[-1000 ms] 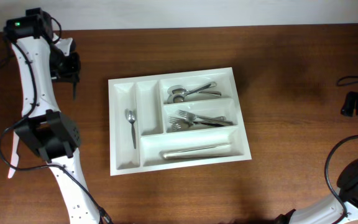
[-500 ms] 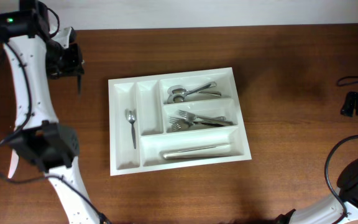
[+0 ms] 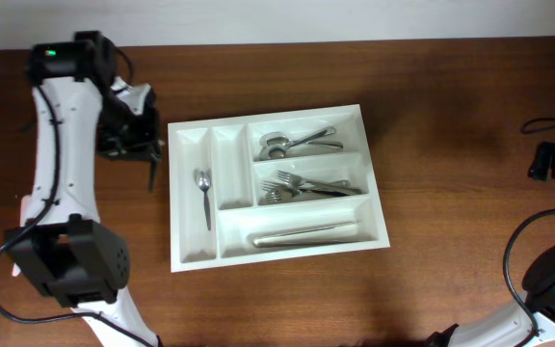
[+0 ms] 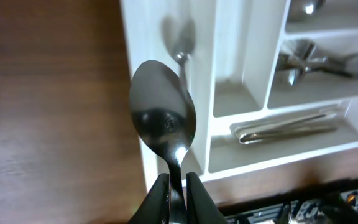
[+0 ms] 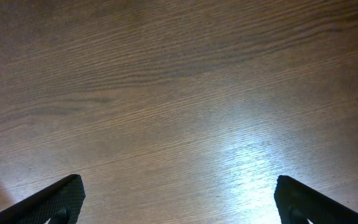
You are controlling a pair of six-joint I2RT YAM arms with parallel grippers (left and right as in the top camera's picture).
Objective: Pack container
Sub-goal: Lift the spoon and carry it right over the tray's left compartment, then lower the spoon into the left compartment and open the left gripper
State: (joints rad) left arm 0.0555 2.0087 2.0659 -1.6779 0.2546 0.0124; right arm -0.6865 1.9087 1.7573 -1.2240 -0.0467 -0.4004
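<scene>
- As the left gripper [image 4: 178, 194] is swinging in from the far-left corner of the table [image 3: 451, 87], where it was hanging a second ago, it is now hovering just beside the left rim of the container [image 3: 229, 169], fingers clamping tight on the handle of a spoon [image 4: 163, 121].
- The container is sitting unmoved at mid-table, slightly skewed: a white tray carrying a teaspoon [image 3: 203, 193] in its leftmost narrow slot, and spoons [image 3: 292, 143], forks [image 3: 306, 186] and long utensils [image 3: 302, 233] in its three wide ones.
- The right gripper [image 5: 179, 199] is gaping wide over bare wood, holding nothing; only its fingertips are showing.
- The held spoon's handle is disappearing between the left fingers.
</scene>
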